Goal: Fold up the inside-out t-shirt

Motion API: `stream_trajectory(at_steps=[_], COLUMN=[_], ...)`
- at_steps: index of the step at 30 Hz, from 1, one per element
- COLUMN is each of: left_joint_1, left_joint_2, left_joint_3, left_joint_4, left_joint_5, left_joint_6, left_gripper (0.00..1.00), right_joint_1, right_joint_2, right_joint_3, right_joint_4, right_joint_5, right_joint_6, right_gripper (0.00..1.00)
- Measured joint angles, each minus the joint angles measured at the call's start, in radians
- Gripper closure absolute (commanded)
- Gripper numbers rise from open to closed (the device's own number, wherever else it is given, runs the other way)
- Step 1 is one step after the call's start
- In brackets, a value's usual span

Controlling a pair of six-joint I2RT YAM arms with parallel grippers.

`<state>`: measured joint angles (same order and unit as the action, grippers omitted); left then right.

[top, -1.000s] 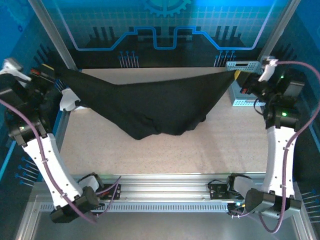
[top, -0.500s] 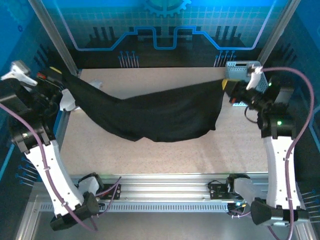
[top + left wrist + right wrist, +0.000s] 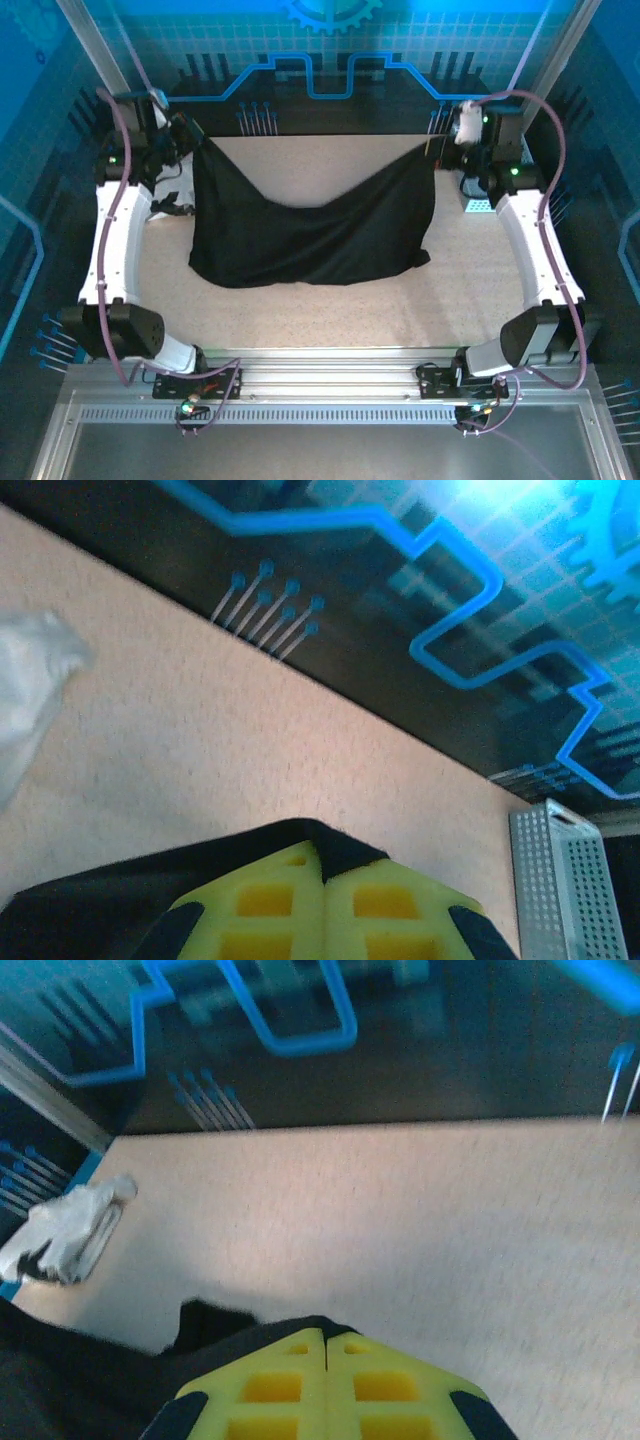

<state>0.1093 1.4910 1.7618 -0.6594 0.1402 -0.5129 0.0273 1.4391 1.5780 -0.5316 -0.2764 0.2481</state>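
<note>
Large black cloth t-shirt [image 3: 310,235] hangs between both arms over the speckled counter [image 3: 320,320]. Left jaws and right jaws each clamped tight on a top corner.

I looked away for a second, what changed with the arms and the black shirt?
The left gripper and right gripper swung inward and down; the black t-shirt, stretched wide before, now sags between them. Both stay shut on its corners.
</note>
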Motion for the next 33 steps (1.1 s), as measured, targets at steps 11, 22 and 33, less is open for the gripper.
stream_trajectory(at_steps=[11, 22, 33], left_joint_1=[0.0, 0.0, 0.0], left_joint_2=[-0.366, -0.494, -0.136], left_joint_3=[0.291, 0.609, 0.566], left_joint_4=[-0.018, -0.07, -0.007], left_joint_5=[-0.101, -0.145, -0.154], left_joint_6=[0.094, 0.152, 0.206], left_gripper=[1.0, 1.0, 1.0], right_joint_1=[0.001, 0.001, 0.001], right_joint_2=[-0.355, -0.553, -0.425], right_joint_3=[0.168, 0.452, 0.327], right_joint_4=[-0.084, -0.262, -0.22], right_joint_5=[0.106, 0.2, 0.285], right_joint_6=[-0.084, -0.161, -0.249], right_gripper=[1.0, 1.0, 1.0])
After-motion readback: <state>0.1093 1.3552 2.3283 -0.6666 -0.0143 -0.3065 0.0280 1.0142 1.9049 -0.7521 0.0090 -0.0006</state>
